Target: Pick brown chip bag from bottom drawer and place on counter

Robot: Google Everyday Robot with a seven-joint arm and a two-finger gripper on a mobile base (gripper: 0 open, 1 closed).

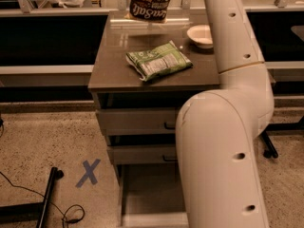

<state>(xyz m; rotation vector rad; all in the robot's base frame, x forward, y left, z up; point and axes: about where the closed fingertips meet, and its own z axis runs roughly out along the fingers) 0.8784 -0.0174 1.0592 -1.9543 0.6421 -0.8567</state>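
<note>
The brown chip bag (149,2) with white "Sea Salt" lettering is upright at the far edge of the counter (116,68), cut off by the top of the view. I cannot tell whether it rests on the counter or hangs just above it. My gripper is out of view above the top edge; only my white arm (228,127) shows, rising on the right. The bottom drawer (147,194) stands pulled open below, and its visible floor is bare.
A green-and-white snack bag (159,61) lies mid-counter and a white bowl (199,34) sits at the back right. The two upper drawers (135,120) are shut. A blue X (89,172) marks the floor, with a black stand leg and cable (47,201) at the lower left.
</note>
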